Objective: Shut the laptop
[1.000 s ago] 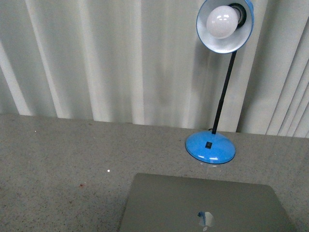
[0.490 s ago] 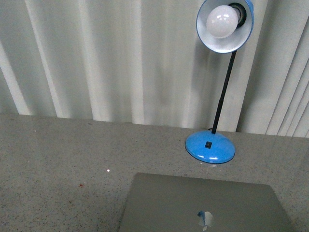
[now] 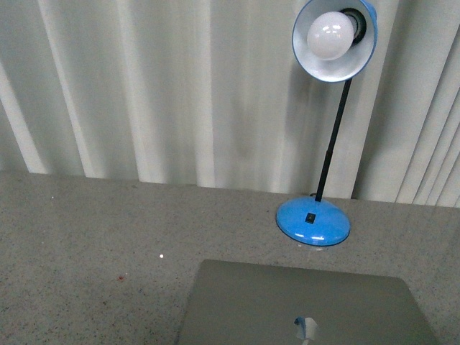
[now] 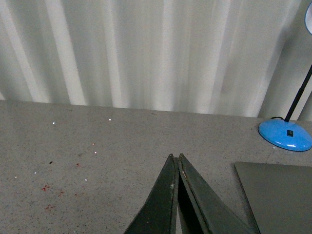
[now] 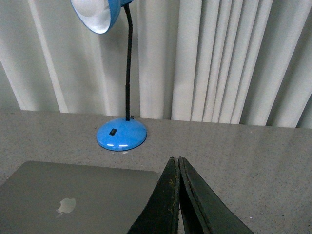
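Observation:
The silver-grey laptop (image 3: 302,305) lies on the grey table with its lid down flat and the shiny apple logo facing up. It also shows in the left wrist view (image 4: 278,195) and the right wrist view (image 5: 73,195). No screen or keys show. My left gripper (image 4: 175,157) is shut and empty, above the bare table to the left of the laptop. My right gripper (image 5: 175,159) is shut and empty, just past the laptop's right corner. Neither gripper touches the laptop. Neither arm shows in the front view.
A blue desk lamp (image 3: 314,219) stands on the table just behind the laptop, its shade and white bulb (image 3: 330,32) high up. White vertical blinds (image 3: 144,86) close the back. The speckled grey table (image 3: 86,237) stretches to the left of the laptop.
The front view has shifted very slightly; the laptop lid sits a touch lower in the picture. Nothing else has moved.

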Robot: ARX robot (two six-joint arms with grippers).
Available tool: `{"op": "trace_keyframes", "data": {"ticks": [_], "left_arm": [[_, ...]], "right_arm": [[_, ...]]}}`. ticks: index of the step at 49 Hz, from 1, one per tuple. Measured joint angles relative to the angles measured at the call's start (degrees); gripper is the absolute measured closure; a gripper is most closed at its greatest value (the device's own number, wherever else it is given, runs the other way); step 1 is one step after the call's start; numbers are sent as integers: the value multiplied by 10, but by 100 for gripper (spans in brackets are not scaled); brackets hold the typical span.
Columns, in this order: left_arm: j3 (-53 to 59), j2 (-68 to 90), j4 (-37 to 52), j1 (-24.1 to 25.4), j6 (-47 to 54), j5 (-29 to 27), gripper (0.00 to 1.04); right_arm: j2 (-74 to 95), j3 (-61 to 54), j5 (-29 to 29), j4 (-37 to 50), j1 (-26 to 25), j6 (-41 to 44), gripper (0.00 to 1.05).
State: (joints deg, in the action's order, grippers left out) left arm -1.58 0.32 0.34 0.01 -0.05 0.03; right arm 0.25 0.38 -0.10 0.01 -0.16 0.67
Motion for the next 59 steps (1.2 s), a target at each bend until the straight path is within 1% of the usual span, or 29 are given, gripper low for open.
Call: {"op": "trace_keyframes", "data": {"ticks": [12,13,14,16,17,18,22,24,25,26,30,31,32,33,35,37,38,39,41,59], "left_arm": [[0,-1,-3,0,0,0,101],[0,-1,-3,0,0,0,98],[0,-1,-3,0,0,0,95],[0,-1,-3,0,0,0,88],[0,-1,-3,0,0,0,86],[0,-1,-3,0,0,0,82],[0,-1,-3,0,0,0,68],[0,-1,-3,0,0,0,57],[0,-1,-3,0,0,0,54],[0,-1,-3,0,0,0,48],[0,-1,-3,0,0,0,34],[0,-1,-3,0,0,0,32],[0,-1,-3,0,0,0,27],[0,-1,-3,0,0,0,23],[0,-1,-3,0,0,0,13],[0,-1,-3,0,0,0,5],[0,-1,-3,0,0,0,5],[0,-1,-3,0,0,0,7],[0,-1,-3,0,0,0,7],[0,-1,-3,0,0,0,7]], "right_arm": [[0,0,0,0,0,0,102],[0,0,0,0,0,0,101],[0,0,0,0,0,0,99],[0,0,0,0,0,0,92],[0,0,0,0,0,0,89],[0,0,0,0,0,0,87],[0,0,0,0,0,0,73],[0,0,0,0,0,0,62],[0,0,0,0,0,0,57],[0,0,0,0,0,0,53],[0,0,0,0,0,0,39],[0,0,0,0,0,0,36],[0,0,0,0,0,0,32],[0,0,0,0,0,0,27],[0,0,0,0,0,0,18],[0,0,0,0,0,0,9],[0,0,0,0,0,-1,5],[0,0,0,0,0,-1,6],[0,0,0,0,0,0,8],[0,0,0,0,0,0,7]]}}
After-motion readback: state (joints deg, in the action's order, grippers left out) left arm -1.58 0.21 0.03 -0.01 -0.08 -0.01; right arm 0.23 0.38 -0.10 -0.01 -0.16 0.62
